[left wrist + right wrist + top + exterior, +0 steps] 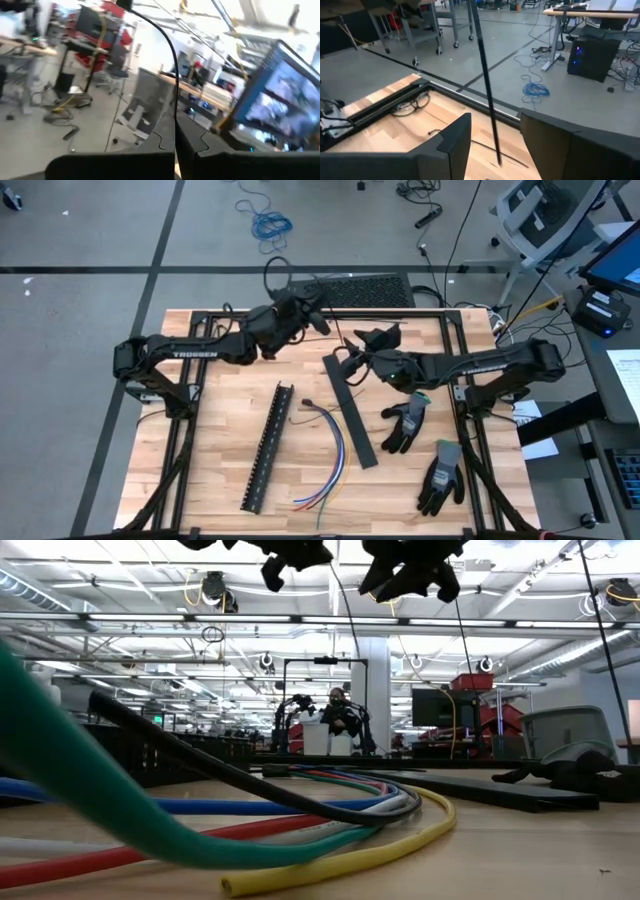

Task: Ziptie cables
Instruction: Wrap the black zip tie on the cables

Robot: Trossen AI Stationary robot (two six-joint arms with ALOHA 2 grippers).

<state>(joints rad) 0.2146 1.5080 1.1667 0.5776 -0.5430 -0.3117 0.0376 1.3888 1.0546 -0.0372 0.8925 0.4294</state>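
On the pale wooden surface (220, 440) lies a loose bundle of thin multicoloured cables (330, 455), curved between a black slotted strip (268, 447) and a flat black bar (350, 409). Two dark grey work gloves (425, 450) lie near the right edge. The left pincer (322, 320) and the right pincer (352, 358) are raised over the far half, near each other.

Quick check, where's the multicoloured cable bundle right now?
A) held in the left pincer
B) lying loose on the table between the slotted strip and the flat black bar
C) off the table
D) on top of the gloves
B: in the high view the cables lie on the wood between the slotted strip and the flat black bar, with both pincers up near the far edge.
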